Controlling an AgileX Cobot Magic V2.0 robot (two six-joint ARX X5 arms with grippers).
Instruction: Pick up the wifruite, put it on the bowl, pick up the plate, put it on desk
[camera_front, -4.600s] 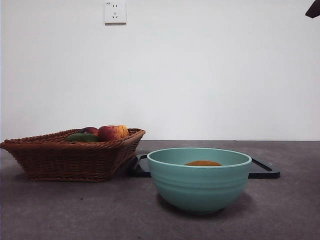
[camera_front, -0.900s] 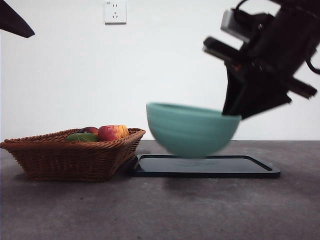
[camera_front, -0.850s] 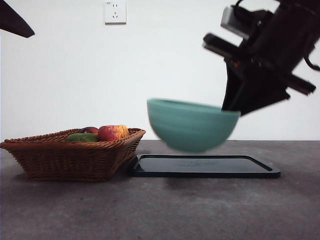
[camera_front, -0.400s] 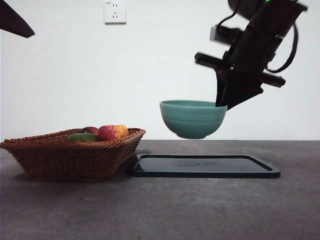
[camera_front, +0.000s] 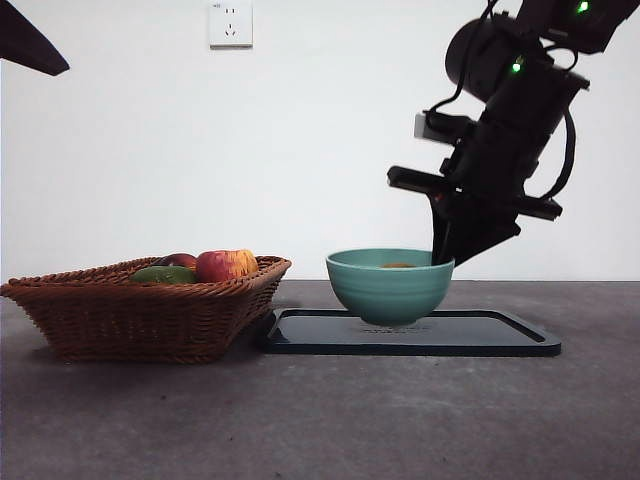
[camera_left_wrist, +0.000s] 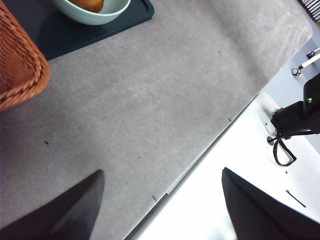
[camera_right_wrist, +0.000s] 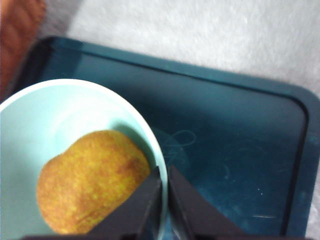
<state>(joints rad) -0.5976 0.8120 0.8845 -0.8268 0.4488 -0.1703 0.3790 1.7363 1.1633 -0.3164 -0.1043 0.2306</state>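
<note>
The teal bowl (camera_front: 390, 285) is being lowered onto the flat black tray (camera_front: 500, 335), its base close to the tray's surface. My right gripper (camera_front: 440, 258) comes down from the upper right and is shut on the bowl's right rim; the right wrist view shows the jaws (camera_right_wrist: 164, 172) pinching the bowl (camera_right_wrist: 60, 115) wall. The brown wifruite (camera_right_wrist: 92, 180) lies inside the bowl, showing as a sliver (camera_front: 398, 265) over the rim. My left gripper (camera_left_wrist: 162, 172) hangs open over the desk (camera_left_wrist: 150, 100), away from the bowl (camera_left_wrist: 100, 17). A plate as such is out of view.
A brown wicker basket (camera_front: 140, 310) holding a red-yellow apple (camera_front: 225, 265) and a green fruit (camera_front: 165, 274) stands left of the tray, touching its corner. The desk's near edge (camera_left_wrist: 200, 160) runs under the left gripper. A wall socket (camera_front: 230, 24) is behind.
The right gripper carried the bowl from the desk, farther back and over the black tray. The basket stayed put, and the left arm moved lower.
</note>
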